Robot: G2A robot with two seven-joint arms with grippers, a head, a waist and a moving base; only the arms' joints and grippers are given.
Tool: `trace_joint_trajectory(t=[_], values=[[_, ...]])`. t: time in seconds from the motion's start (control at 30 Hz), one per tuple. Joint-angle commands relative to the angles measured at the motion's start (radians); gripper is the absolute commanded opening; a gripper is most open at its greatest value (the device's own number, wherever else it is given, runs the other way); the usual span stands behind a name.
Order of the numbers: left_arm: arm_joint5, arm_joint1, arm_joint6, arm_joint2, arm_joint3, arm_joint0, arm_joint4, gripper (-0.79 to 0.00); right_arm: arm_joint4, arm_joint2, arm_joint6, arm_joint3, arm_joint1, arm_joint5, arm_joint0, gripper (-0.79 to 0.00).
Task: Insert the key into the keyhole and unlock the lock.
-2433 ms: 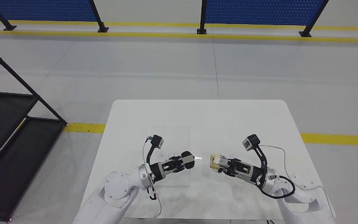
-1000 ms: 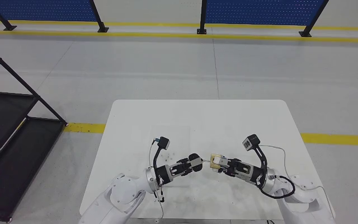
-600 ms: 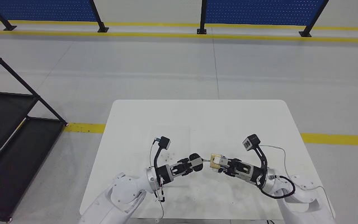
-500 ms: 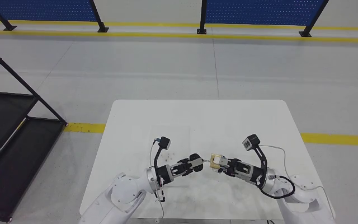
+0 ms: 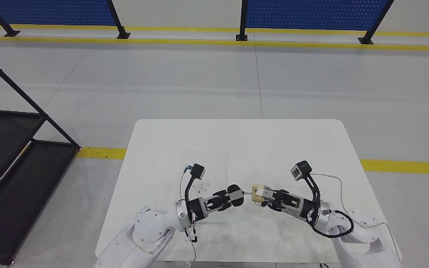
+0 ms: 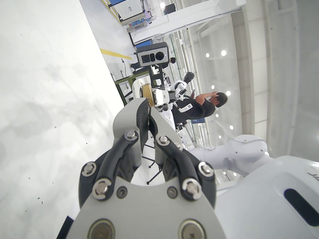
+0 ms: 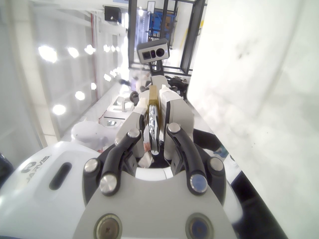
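Key [image 5: 245, 195] sits pinched in the left gripper [image 5: 236, 194], whose jaws are drawn in to a thin slit around it. In the left wrist view the black pads [image 6: 142, 118] press almost together and all but hide the key. In the top view its silver blade points toward 3 o'clock and reaches the brass lock [image 5: 256, 193]; I cannot tell whether the tip is inside the keyhole. The right gripper [image 5: 265, 195] clamps that lock from the 3 o'clock side. Its fingers [image 7: 138, 111] lie flat against both brass faces, and the silver shackle [image 7: 154, 130] runs back between them toward the wrist. Both grippers hang over the white table [image 5: 281, 144], at about 6 o'clock from its centre, tips facing each other. Farther out, a black rack [image 5: 27, 167] stands on the floor at 9 o'clock of the table. A yellow floor line [image 5: 100, 153] passes behind the table, and blue barriers [image 5: 67, 10] stand at 12 o'clock.
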Motion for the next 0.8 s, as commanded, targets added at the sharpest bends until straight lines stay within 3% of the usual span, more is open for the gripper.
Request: trace_joint_trajectory(t=[0.0,0.77], values=[[-0.001,0.000,-0.001,0.002,0.002,-0.002,0.000,-0.785,0.000,0.000,0.000,0.000,0.000,0.000,0.000,-0.785],[0.011,0.000,-0.018,0.035,0.040,-0.048,-0.030,-0.785,0.000,0.000,0.000,0.000,0.000,0.000,0.000,-0.785]])
